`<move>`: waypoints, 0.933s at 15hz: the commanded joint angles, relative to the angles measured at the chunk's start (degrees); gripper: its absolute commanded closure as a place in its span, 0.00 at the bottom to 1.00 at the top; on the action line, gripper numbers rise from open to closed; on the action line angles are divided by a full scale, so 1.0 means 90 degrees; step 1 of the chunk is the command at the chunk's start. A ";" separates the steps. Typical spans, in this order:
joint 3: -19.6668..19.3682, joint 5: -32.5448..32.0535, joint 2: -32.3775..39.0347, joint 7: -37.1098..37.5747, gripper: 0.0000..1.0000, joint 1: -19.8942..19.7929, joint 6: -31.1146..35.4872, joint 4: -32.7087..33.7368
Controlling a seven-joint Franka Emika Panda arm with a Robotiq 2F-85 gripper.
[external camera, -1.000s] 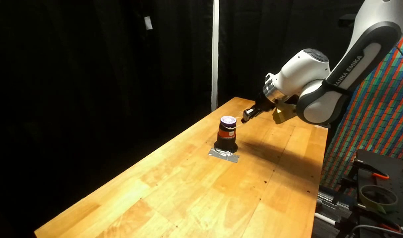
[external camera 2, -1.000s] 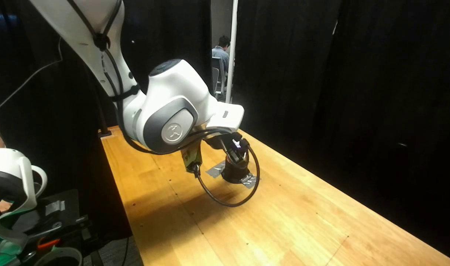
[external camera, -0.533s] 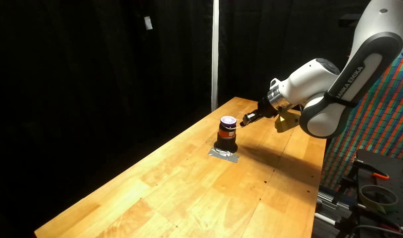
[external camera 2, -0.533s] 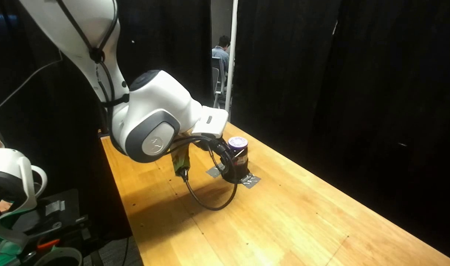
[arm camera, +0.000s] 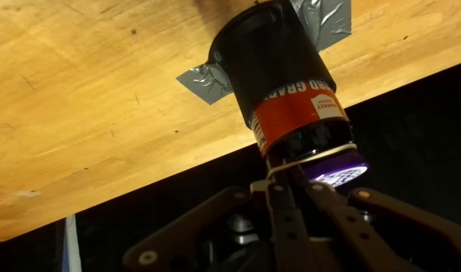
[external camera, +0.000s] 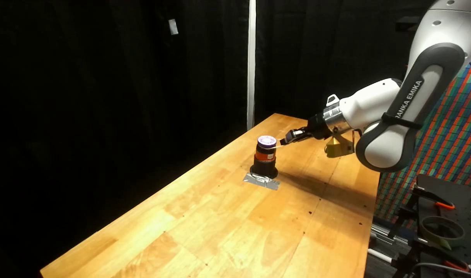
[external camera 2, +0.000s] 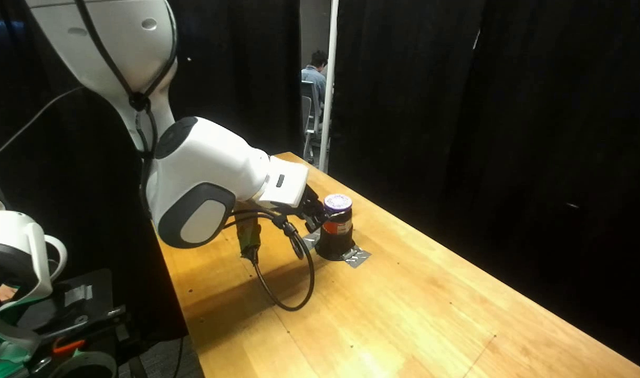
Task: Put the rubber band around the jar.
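Observation:
The jar stands upright with a purple lid and an orange-red label; it also shows in another exterior view and in the wrist view. A pale rubber band lies across the jar just below the lid and stretches to my gripper. It bends around the outer edge of one finger. The fingers are close together beside the jar's neck, at lid height in both exterior views. The band's far strand is hidden, and I cannot tell whether the band is pinched.
The jar sits in a black holder fixed to the wooden table with grey tape. A cable hangs from my wrist close to the table. Black curtains stand behind the table. A cart with a tape roll stands beside it.
The arm behind the gripper has sunk and drawn back from the jar, tilting the wrist flatter. The gripper stays beside the jar's neck. The jar has not moved and is less covered in an exterior view.

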 commanded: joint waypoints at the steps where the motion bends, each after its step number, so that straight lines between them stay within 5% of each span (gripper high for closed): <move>1: 0.0426 -0.0084 0.0188 -0.0011 0.93 -0.0509 0.0834 -0.0101; 14: 0.0993 -0.1040 0.0682 0.0690 0.91 -0.1385 0.1974 -0.0051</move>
